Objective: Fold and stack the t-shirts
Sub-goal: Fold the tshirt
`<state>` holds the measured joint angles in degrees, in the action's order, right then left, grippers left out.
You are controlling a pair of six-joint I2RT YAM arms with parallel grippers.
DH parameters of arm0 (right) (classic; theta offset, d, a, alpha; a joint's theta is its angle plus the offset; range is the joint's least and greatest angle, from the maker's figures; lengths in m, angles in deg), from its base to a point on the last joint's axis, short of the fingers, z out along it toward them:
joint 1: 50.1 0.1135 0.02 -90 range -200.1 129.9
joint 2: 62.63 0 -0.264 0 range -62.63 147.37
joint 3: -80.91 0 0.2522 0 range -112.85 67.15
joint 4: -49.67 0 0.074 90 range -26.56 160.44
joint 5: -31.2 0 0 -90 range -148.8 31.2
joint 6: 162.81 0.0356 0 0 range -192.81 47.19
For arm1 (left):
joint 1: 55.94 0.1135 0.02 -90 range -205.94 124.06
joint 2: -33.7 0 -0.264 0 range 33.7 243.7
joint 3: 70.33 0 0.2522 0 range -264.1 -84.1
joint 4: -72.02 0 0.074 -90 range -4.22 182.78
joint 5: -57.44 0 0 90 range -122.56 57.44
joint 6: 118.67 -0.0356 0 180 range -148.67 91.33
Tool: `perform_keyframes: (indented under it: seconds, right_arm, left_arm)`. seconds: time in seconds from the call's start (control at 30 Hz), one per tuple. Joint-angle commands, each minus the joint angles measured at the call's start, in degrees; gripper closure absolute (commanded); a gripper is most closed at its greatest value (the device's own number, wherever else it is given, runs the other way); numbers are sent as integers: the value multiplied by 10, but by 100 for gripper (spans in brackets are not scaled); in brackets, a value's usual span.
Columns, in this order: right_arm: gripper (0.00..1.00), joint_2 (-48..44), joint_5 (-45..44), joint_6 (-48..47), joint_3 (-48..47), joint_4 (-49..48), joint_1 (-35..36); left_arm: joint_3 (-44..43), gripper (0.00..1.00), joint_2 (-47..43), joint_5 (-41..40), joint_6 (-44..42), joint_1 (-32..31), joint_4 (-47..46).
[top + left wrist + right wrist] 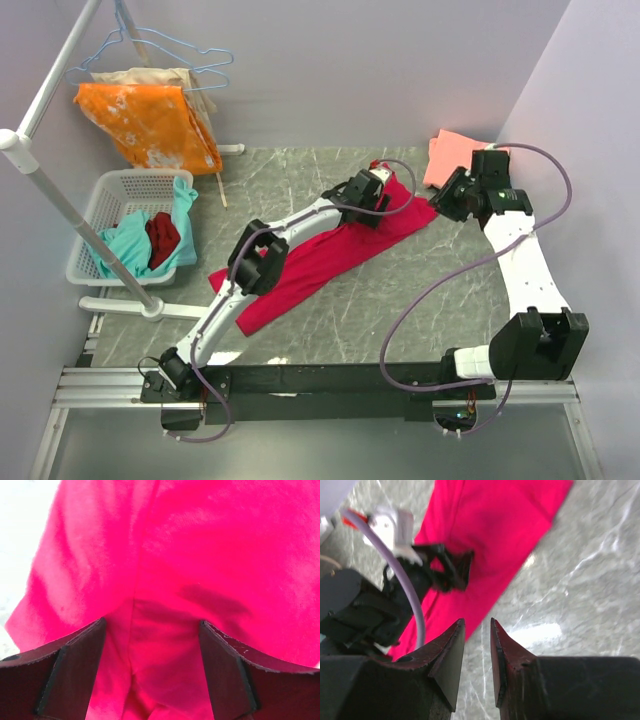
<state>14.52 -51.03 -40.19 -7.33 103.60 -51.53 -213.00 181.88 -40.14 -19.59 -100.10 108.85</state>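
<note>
The crimson-red t-shirt (320, 262) lies as a long diagonal band across the middle of the table. My left gripper (384, 190) is at its far right end. In the left wrist view the gripper (152, 625) is open, with its fingers (75, 665) set down on either side of a crease in the red cloth (200, 555). My right gripper (441, 204) hovers just right of the shirt's end. In the right wrist view it (477, 622) is narrowly open and empty above bare table beside the red shirt (495, 525). A salmon-pink t-shirt (450, 155) lies folded at the back right. No dark blue shirt shows.
A white basket (100, 215) at the left holds teal cloth (130, 245) and a dark red cloth (162, 238). An orange white-blotched cloth (150, 120) hangs from a hanger on the white rack (60, 210). Walls close off the back and right.
</note>
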Motion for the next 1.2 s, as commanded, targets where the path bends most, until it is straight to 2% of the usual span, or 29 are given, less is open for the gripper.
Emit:
perform_keyframes:
  seconds: [0.0,0.2,0.5,0.57,0.63,0.67,0.7,0.77,0.87,1.0,1.1,1.17]
  right_arm:
    - [66,-31,55,11,34,-1,-2]
    - [66,-73,65,0,84,18,2]
    - [67,-125,79,10,167,17,11]
    - [68,-118,75,4,174,10,39]
    - [68,-103,48,-4,167,16,96]
    - [68,-80,25,-7,156,20,118]
    - [68,-68,5,-7,150,22,170]
    - [68,-32,-16,2,137,16,211]
    - [68,4,-5,24,135,-19,255]
    - [69,49,13,34,118,-45,308]
    - [69,107,-3,19,71,-26,367]
    - [70,159,-27,2,19,-3,419]
  left_arm:
    - [-31,20,57,-161,30,3,15]
    - [-120,21,112,-203,106,11,73]
    - [-115,28,89,-227,234,59,116]
    - [-115,29,80,-223,250,65,116]
    - [-113,26,67,-186,248,72,104]
    - [-96,24,60,-155,231,74,65]
    - [-86,22,52,-131,218,75,42]
    - [-57,20,26,-60,165,74,-30]
    - [-57,16,8,-24,122,72,-60]
    - [-46,13,-19,-63,96,76,-90]
    - [-57,12,-39,-160,96,91,-77]
    - [-82,12,-47,-204,129,108,-34]
